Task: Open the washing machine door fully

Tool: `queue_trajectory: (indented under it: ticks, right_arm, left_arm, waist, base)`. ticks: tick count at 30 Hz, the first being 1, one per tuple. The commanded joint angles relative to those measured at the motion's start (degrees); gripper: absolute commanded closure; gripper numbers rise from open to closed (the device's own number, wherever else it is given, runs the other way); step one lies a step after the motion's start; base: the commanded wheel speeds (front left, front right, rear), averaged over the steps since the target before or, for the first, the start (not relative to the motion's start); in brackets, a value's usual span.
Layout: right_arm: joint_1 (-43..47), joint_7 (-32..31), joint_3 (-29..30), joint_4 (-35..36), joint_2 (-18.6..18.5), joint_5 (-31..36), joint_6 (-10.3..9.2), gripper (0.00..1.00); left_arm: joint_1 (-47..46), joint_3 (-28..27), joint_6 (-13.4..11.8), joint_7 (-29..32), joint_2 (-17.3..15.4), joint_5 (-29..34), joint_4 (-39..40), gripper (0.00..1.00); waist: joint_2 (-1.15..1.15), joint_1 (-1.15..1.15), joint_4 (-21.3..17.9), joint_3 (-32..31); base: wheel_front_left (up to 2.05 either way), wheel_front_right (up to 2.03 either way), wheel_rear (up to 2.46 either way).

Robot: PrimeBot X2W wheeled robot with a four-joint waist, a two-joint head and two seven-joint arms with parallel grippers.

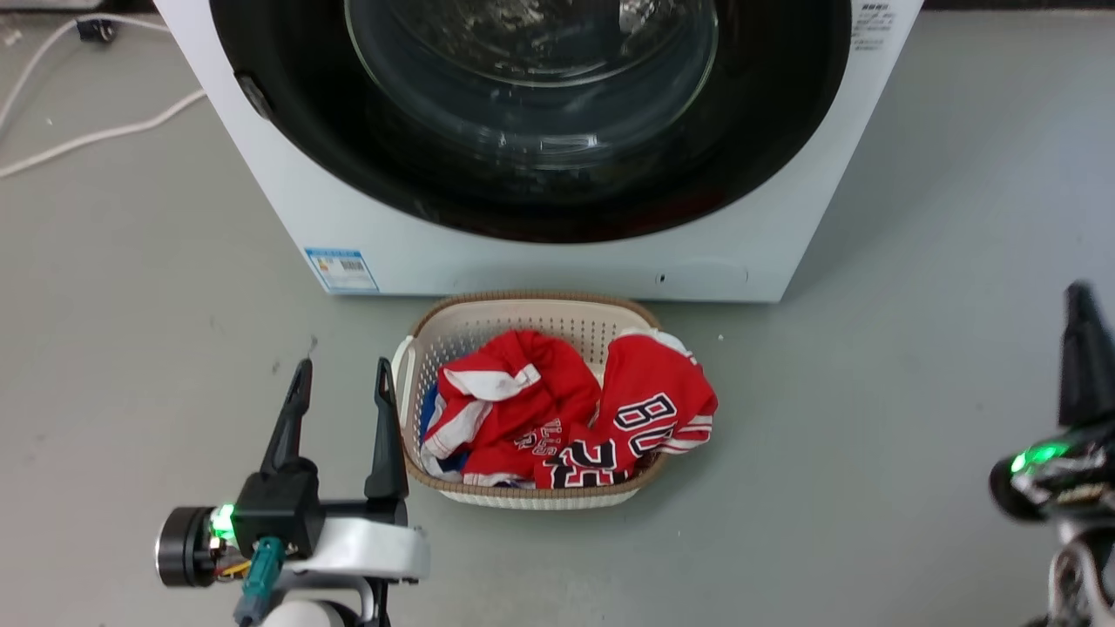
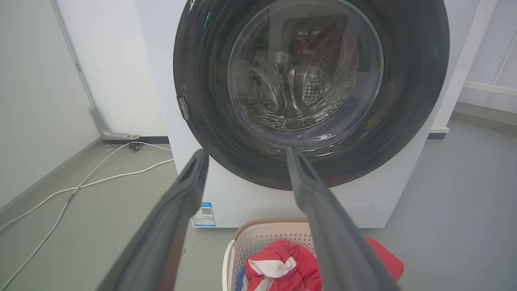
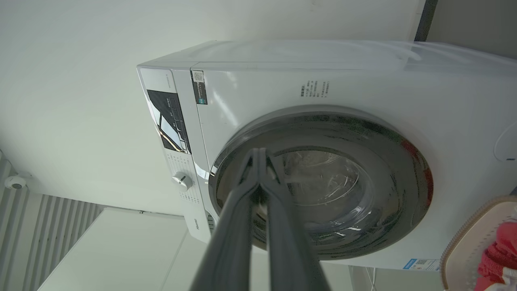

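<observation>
The washing machine door (image 1: 531, 113) is a glossy black disc with a clear glass bowl, lying flat against the white machine front (image 1: 557, 261). It also fills the upper left wrist view as the door (image 2: 408, 81) and sits rotated in the right wrist view as the door (image 3: 404, 190). My left gripper (image 1: 341, 383) is open at the lower left, well short of the machine, fingers apart with nothing between them; left gripper (image 2: 246, 155). My right gripper (image 1: 1082, 300) is at the right edge, its fingertips pressed together and empty; right gripper (image 3: 259, 152).
A beige laundry basket (image 1: 418, 344) holding red jerseys (image 1: 557, 418) stands on the grey floor right before the machine. White cables (image 1: 96, 135) trail across the floor at the left. The machine's control panel and knob (image 3: 181, 180) are in the right wrist view.
</observation>
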State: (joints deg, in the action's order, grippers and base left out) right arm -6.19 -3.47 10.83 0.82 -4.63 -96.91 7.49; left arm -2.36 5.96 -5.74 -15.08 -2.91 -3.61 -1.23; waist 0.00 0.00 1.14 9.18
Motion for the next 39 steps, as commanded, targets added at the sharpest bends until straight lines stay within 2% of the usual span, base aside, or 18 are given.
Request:
queue_trajectory:
  ticks: [1, 13, 23, 30, 39]
  right_arm:
    - [-4.17, -0.57, 1.2, -1.36, -1.01, 0.7, 0.0, 1.0]
    - [-28.68, -6.22, 5.06, -10.61, -8.28, 1.69, 0.0, 1.0]
    - [-46.43, -12.29, -1.43, -15.21, -14.99, 7.43, 0.0, 1.0]
    - [-57.03, -15.62, -5.73, -20.18, -17.02, 9.89, 0.01, 1.0]
    - [-64.86, -19.41, -10.49, -24.78, -18.54, 13.34, -0.03, 1.0]
  left_arm:
    - [-1.71, -0.22, 0.12, -0.14, 0.05, 0.41, 0.39, 0.0]
    - [-9.76, -0.17, 0.76, -0.14, 0.05, 1.43, 2.45, 0.0]
    - [-15.55, -1.74, 1.74, -0.14, -0.23, 2.58, 4.32, 0.0]
    - [-17.61, -1.62, 2.12, -0.14, -0.17, 2.37, 4.54, 0.0]
    - [-19.41, -0.79, 1.76, -0.14, -0.02, 1.54, 4.53, 0.0]
  waist:
    - [0.0, 0.0, -0.13, 3.69]
    - [0.0, 0.0, 0.17, 15.17]
    - [0.0, 0.0, 1.28, 23.77]
    - [0.0, 0.0, 2.37, 28.12]
    - [0.0, 0.0, 4.26, 31.05]
  base:
    - [0.0, 0.0, 0.0]
    - [0.0, 0.0, 0.0]
    - [0.0, 0.0, 0.0]
    - [0.0, 0.0, 0.0]
    - [0.0, 0.0, 0.0]
